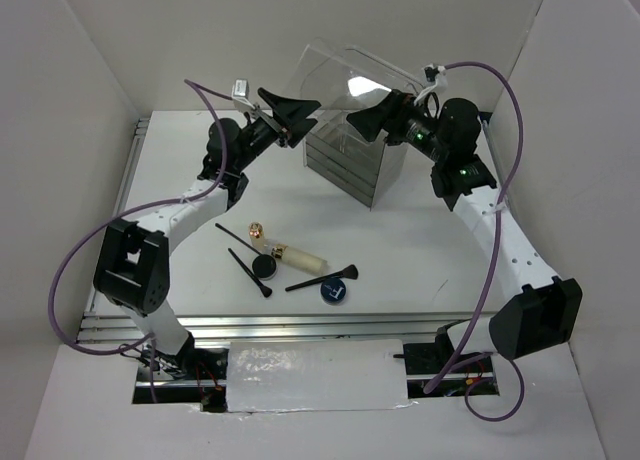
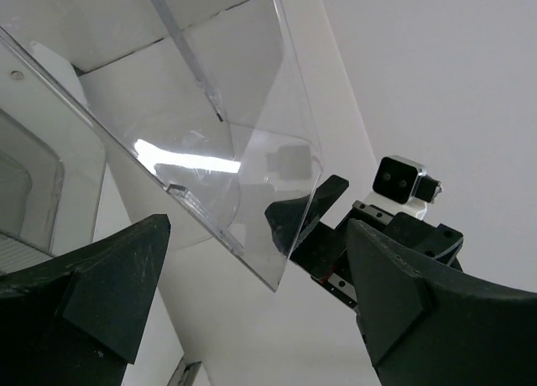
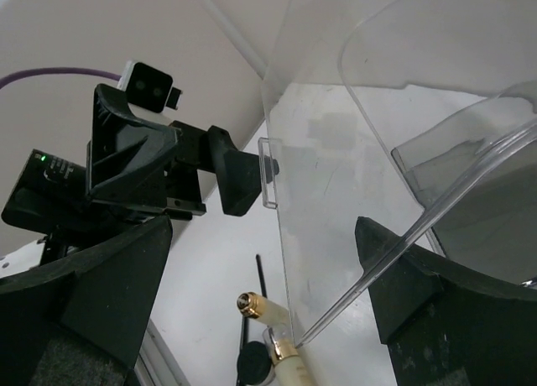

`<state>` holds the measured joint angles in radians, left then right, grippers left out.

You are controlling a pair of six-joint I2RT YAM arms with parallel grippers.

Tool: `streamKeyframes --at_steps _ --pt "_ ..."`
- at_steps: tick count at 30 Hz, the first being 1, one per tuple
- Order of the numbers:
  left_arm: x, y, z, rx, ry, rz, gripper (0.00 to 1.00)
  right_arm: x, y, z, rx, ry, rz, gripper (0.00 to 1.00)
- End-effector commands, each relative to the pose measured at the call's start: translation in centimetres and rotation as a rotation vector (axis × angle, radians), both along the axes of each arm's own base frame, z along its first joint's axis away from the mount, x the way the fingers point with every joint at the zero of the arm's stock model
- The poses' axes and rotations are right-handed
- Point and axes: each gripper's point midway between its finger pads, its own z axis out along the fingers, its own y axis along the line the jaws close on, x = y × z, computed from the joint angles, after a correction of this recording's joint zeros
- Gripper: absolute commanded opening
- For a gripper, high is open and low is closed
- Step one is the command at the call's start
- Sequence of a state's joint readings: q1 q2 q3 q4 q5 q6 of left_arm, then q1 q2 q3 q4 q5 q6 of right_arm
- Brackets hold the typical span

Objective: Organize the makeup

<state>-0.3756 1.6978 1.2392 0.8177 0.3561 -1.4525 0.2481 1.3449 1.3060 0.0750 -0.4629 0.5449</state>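
The makeup lies on the table in front of the arms: a small gold lipstick (image 1: 257, 229), a cream tube with a gold collar (image 1: 300, 256), a dark jar (image 1: 265, 267), a blue-topped jar (image 1: 334, 291) and three thin black brushes (image 1: 237, 238) (image 1: 250, 273) (image 1: 322, 278). My left gripper (image 1: 290, 115) is open at the left edge of the raised clear lid (image 1: 340, 80). In the left wrist view (image 2: 256, 235) the lid's corner (image 2: 277, 273) sits between its fingers. My right gripper (image 1: 375, 115) is open at the lid's right side, straddling the lid (image 3: 336, 193) in its own view (image 3: 262, 235). Both are empty.
The clear acrylic box with drawers (image 1: 355, 165) stands at the back centre under the tilted lid. White walls enclose the table on three sides. The right wrist view shows the lipstick (image 3: 249, 305), the tube (image 3: 289, 361) and a left finger (image 3: 239, 180) against the lid's tab (image 3: 268, 172).
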Motion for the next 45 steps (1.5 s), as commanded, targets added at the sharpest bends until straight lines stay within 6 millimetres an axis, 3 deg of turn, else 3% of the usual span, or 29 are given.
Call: streamKeyframes --at_steps 1,5,6,8,9,11,15,18,19,20,22,27,30,31,36,45 --pt "-2.0 1.6 5.7 0.039 -0.136 0.048 0.99 -2.1 -0.4 7.9 0.085 -0.225 0.023 1.00" --pt "-2.7 3.7 5.0 0.148 -0.065 0.144 1.00 -1.5 -0.8 9.3 0.092 -0.253 0.005 1.00" --pt "-3.7 4.4 6.1 0.156 -0.079 0.167 0.99 -1.4 -0.9 9.5 0.098 -0.255 0.005 1.00" --pt "-3.9 5.7 4.6 0.232 -0.022 0.228 0.99 -0.9 -1.5 10.4 0.108 -0.272 -0.016 1.00" --pt "-4.8 6.4 5.3 0.246 -0.038 0.243 0.99 -0.7 -1.7 10.6 0.117 -0.272 -0.022 1.00" --pt "-5.3 7.5 4.5 0.315 -0.019 0.284 0.99 0.0 -2.6 11.5 0.127 -0.290 -0.048 1.00" --pt "-7.2 9.4 4.7 0.402 -0.027 0.339 0.99 1.5 -4.2 13.1 0.162 -0.294 -0.087 1.00" --pt "-8.2 10.6 3.1 0.485 -0.008 0.376 0.99 3.0 -4.9 13.4 0.171 -0.300 -0.118 1.00" --pt "-8.7 11.4 0.6 0.562 0.038 0.384 0.99 4.2 -5.5 13.2 0.171 -0.290 -0.134 1.00" --pt "-8.9 11.6 1.0 0.557 0.030 0.396 0.99 4.3 -5.5 13.2 0.174 -0.288 -0.134 1.00" --pt "-9.7 12.5 -1.0 0.613 0.080 0.403 1.00 5.4 -6.6 13.7 0.184 -0.286 -0.167 1.00" --pt "-11.2 13.6 -4.4 0.727 0.135 0.394 0.99 8.2 -9.4 13.8 0.189 -0.282 -0.234 1.00" --pt "-12.3 14.1 -5.9 0.780 0.168 0.375 0.99 9.1 -9.8 14.1 0.194 -0.282 -0.232 1.00" --pt "-12.7 14.2 -5.9 0.784 0.165 0.374 0.99 9.5 -11.4 14.1 0.200 -0.277 -0.258 1.00" --pt "-13.7 15.9 -7.7 0.833 0.212 0.426 0.99 9.1 -11.4 14.4 0.208 -0.297 -0.229 1.00" --pt "-14.3 16.2 -8.9 0.871 0.244 0.409 1.00 9.2 -11.7 14.4 0.198 -0.294 -0.233 1.00"
